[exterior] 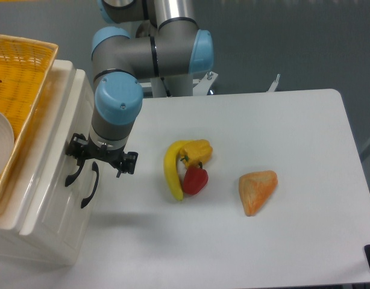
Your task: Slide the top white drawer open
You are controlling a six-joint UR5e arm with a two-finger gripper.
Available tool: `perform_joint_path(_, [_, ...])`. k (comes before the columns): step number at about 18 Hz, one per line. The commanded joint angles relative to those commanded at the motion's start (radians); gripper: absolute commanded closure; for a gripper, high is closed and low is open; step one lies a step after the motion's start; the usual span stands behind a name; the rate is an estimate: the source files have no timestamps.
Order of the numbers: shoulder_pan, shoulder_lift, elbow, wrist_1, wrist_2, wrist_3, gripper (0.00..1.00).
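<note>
Looking at your hand (pixel 100 161), it sits spread wide right by the black handle (pixel 74 170) of the top white drawer (pixel 49 180), at the tabletop's left edge. Pull right, toward the banana (pixel 171 171).

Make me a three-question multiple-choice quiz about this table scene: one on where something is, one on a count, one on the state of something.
1. Where is the robot's hand?
A. at the black handles on the white drawer unit
B. over the banana
C. by the orange wedge

2. How many black handles show on the unit?
A. one
B. two
C. four

3. The red pepper is:
A. alone at the table edge
B. touching the banana
C. in the basket

Answers: 1 A, the hand sits against the upper handle. 2 B, the lower handle is beside it. 3 B, they lie together.
</note>
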Motion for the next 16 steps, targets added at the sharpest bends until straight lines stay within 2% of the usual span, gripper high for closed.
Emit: perform_joint_path(16, [0.005, -0.002, 0.006, 0.003, 0.005, 0.009, 0.00])
